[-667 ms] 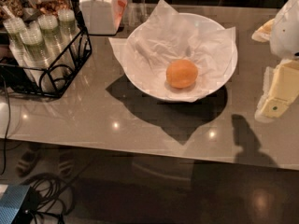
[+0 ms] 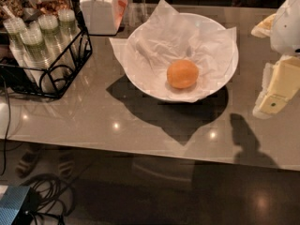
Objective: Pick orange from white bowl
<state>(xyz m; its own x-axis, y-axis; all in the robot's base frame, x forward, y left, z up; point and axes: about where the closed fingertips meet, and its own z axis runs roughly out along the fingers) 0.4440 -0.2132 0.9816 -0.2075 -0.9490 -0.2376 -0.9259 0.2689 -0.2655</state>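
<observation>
The orange (image 2: pixel 182 74) lies a little in front of centre in the white bowl (image 2: pixel 213 29), on crumpled white paper whose corners stick out over the rim. The bowl stands on the glossy grey table (image 2: pixel 93 116). My gripper (image 2: pixel 276 90) hangs at the right edge of the camera view, to the right of the bowl and above the table. It is apart from the bowl and the orange and holds nothing that I can see. Its white wrist housing (image 2: pixel 288 25) sits above it.
A black wire rack (image 2: pixel 51 74) with several lidded plastic cups stands at the back left. A white lidded jar (image 2: pixel 98 8) stands behind the bowl to the left. Cables and a blue box (image 2: pixel 14 207) lie on the floor below the table's front edge.
</observation>
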